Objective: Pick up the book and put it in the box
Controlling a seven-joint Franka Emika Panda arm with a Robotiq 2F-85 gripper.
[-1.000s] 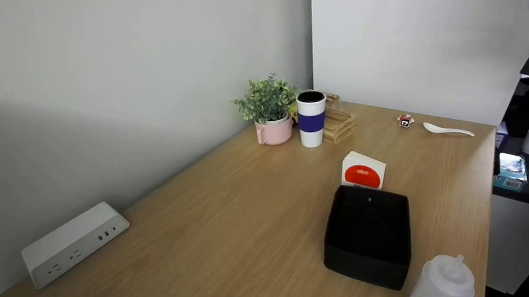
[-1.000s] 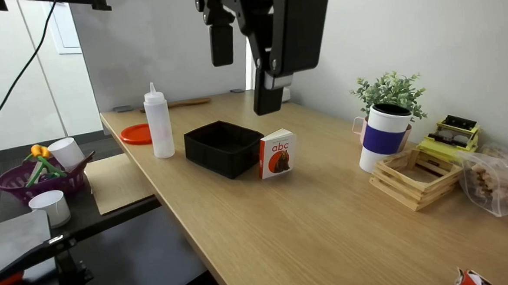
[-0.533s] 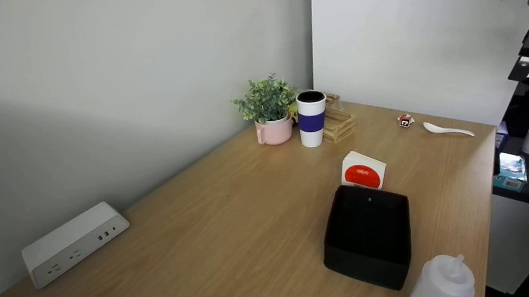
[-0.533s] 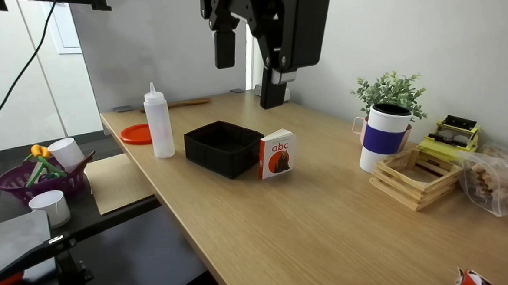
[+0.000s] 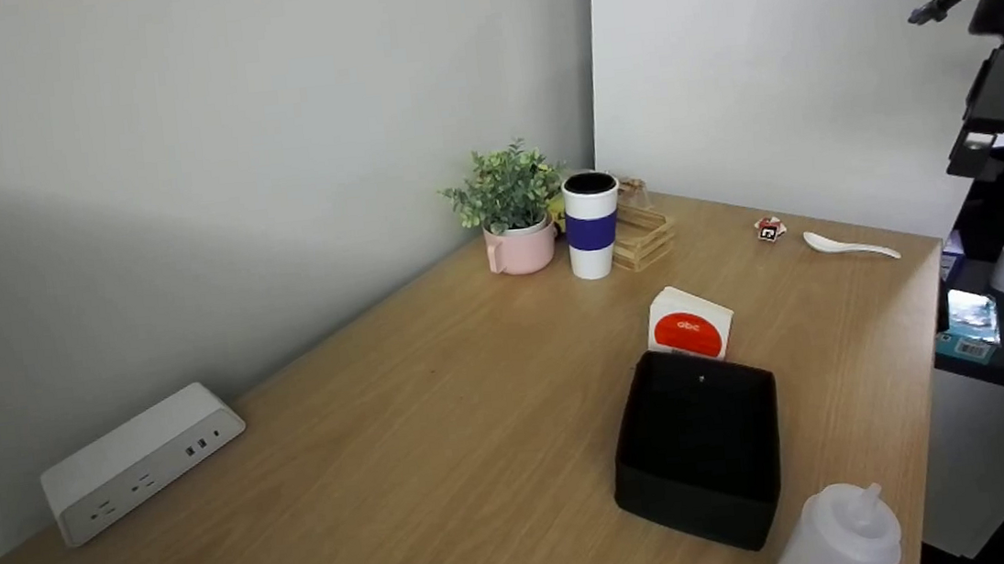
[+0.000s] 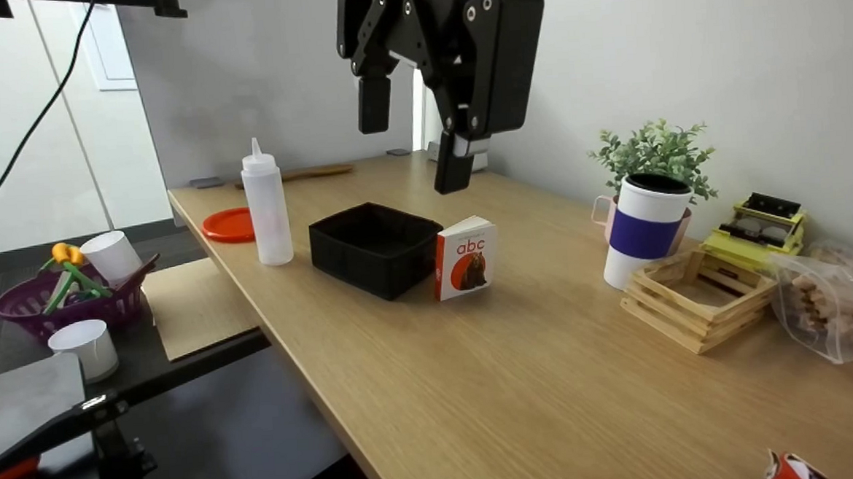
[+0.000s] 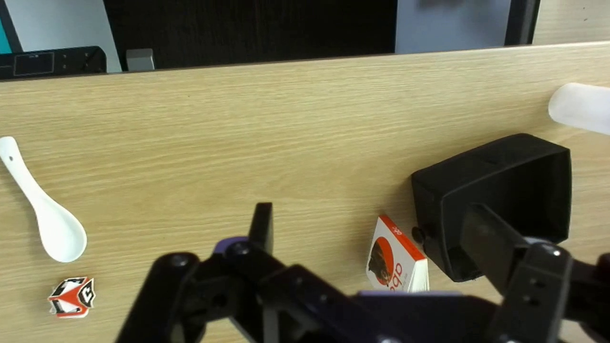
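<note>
Though papery, book upright beside matte box

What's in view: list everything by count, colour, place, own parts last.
box: one, black, on table
abc book: one, white-red, by box
squeeze bottle: one, whitish, by box
plate: one, red, on table
wooden utensil: one, brown, on table
crate: one, tan, on table
tumbler: one, white-indigo, by crate
mug: one, pink, by tumbler
plant: one, green, in mug
bag: one, clear, by crate
unclear gadget: one, yellow, by crate
power strip: one, white, by wall
soup spoon: one, white, on table
lettered trinket: one, red-white, on table
basket: one, purple, off table
cups: at least two, white, off table
board: one, tan, off table
tool: one, black-orange, off table
carton: one, teal, off table
jaws: two, black, open above table
</note>
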